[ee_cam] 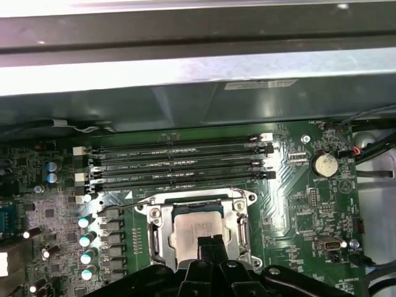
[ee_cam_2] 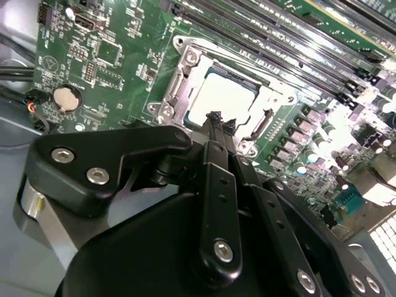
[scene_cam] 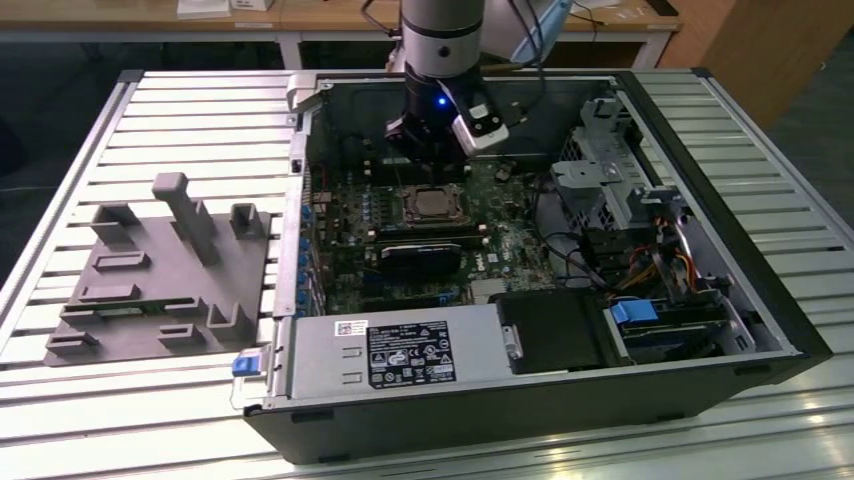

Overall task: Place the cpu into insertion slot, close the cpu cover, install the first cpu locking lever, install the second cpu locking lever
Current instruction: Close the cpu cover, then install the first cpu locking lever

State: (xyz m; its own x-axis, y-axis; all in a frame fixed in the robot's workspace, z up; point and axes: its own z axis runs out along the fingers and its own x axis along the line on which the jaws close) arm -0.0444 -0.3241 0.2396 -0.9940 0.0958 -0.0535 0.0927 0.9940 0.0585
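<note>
The cpu [scene_cam: 430, 205] [ee_cam_2: 226, 99] [ee_cam: 195, 224], a silvery square chip, lies flat in the insertion slot [ee_cam: 145, 207] on the green board. The cpu cover [ee_cam_2: 185, 80] [ee_cam: 156, 232], a thin silver frame, lies down around the chip's edges. My gripper [ee_cam_2: 218, 120] [ee_cam: 210, 242] [scene_cam: 424, 160] hovers just over the edge of the chip. Its black fingertips are shut together with nothing between them. The gripper body hides the near side of the socket in both wrist views, so I cannot tell how the locking levers stand.
Long black memory slots [ee_cam: 179, 164] [ee_cam_2: 278, 31] run beside the socket. A coin battery [ee_cam_2: 64, 98] [ee_cam: 323, 164] sits on the board. A black fan block [scene_cam: 420, 255], power supply [scene_cam: 387, 355] and drive cage [scene_cam: 601, 160] crowd the case. A grey fixture [scene_cam: 160, 270] lies on the slatted table.
</note>
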